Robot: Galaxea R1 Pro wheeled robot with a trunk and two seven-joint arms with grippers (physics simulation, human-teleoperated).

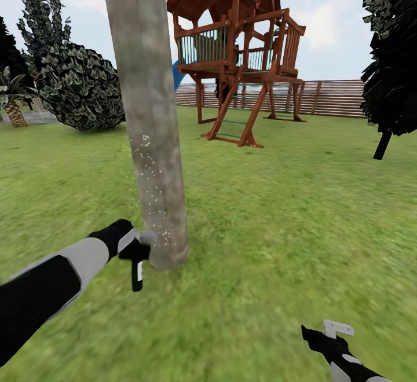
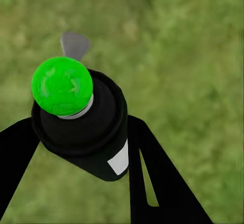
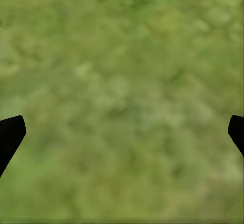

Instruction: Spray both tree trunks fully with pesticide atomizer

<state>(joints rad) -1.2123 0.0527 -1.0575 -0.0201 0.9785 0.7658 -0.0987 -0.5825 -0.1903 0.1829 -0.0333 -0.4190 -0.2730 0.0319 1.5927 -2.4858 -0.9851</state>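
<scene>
Between the fingers (image 2: 152, 178) of the left gripper (image 1: 136, 250) sat the pesticide atomizer (image 2: 84, 127), clamped on both flanks of its dark body. In the left wrist view its tip glowed green rather than red, which I took to mean the nozzle was live. The gripper held the sprayer low, so that its body hung down toward the grass (image 1: 278, 208) while its head faced the tree trunk (image 1: 152, 127) just beyond. That closeness looked deliberate: pale specks of spray dotted the bark directly ahead of and above the gripper, thickest near it and thinning upward. The upper bark carried no specks, so by my judgement this trunk was only partly covered and the nozzle would need to climb or circle. The base of the trunk met the lawn just past the atomizer.

Well off to the other side, the right gripper (image 1: 336, 335) hung low over bare grass, its fingers (image 3: 10, 135) spread wide apart with nothing between them, apparently parked clear of the work.

Farther out behind the trunk stood a wooden play tower (image 1: 237, 58), then the slatted fence (image 1: 336, 97), with dark narrow trees (image 1: 394, 63) at the far edges. A second thick trunk was not something I could pick out here.
</scene>
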